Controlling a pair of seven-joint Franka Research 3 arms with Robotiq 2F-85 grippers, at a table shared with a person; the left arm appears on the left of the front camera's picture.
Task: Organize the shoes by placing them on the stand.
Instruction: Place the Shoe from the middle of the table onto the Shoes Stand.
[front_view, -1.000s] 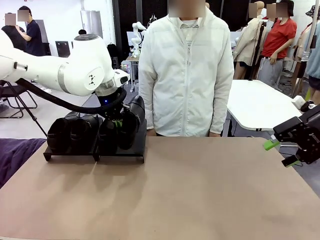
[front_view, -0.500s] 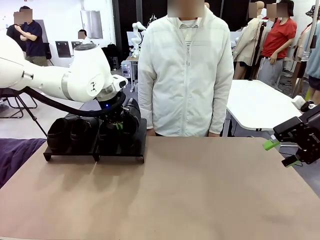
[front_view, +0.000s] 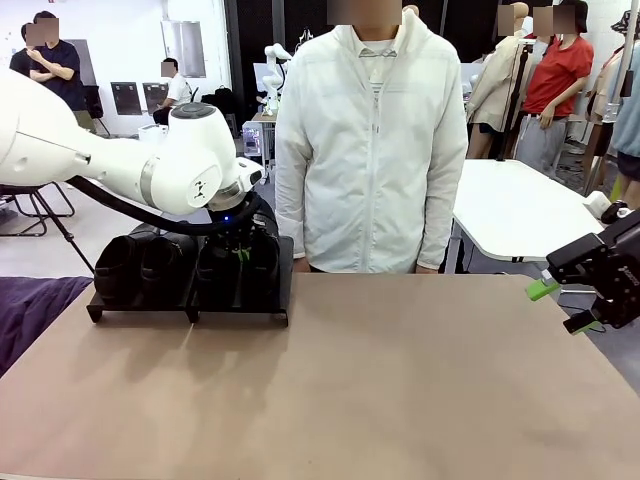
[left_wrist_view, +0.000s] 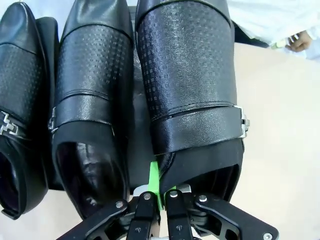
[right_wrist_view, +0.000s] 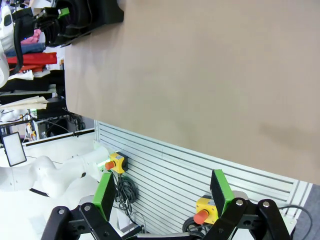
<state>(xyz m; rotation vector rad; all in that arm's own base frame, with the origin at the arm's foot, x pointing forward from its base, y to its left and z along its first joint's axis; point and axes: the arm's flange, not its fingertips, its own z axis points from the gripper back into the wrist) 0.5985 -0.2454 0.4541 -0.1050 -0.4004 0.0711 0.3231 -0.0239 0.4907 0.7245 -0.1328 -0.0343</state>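
Front view: stand (front_view: 240, 312) sits at left-centre of frame, on the far-left part of the brown tabletop (front_view: 380, 380). Four black shoes (front_view: 150, 265) stand in a row on it, heels toward the camera.

Left tool (front_view: 238, 252) is down over the rightmost shoe (front_view: 262, 262), at the right end of the stand. Left wrist view: left tool at bottom centre of frame, fingers pinched together on the heel-opening edge of that shoe (left_wrist_view: 192, 90); one green pad (left_wrist_view: 154, 182) shows flat against the collar. Shoe runs from the tool straight up the frame, toe at top, buckle strap across its middle. A second shoe (left_wrist_view: 92, 105) lies just beside it on the frame's left, a third (left_wrist_view: 20, 110) at the left edge.

Right tool (front_view: 566, 302) hangs at the right edge of the front view, past the tabletop's corner, fingers spread wide, nothing between them; well apart from stand and shoes.

Person in white jacket (front_view: 372, 150) stands behind the tabletop, centre frame.
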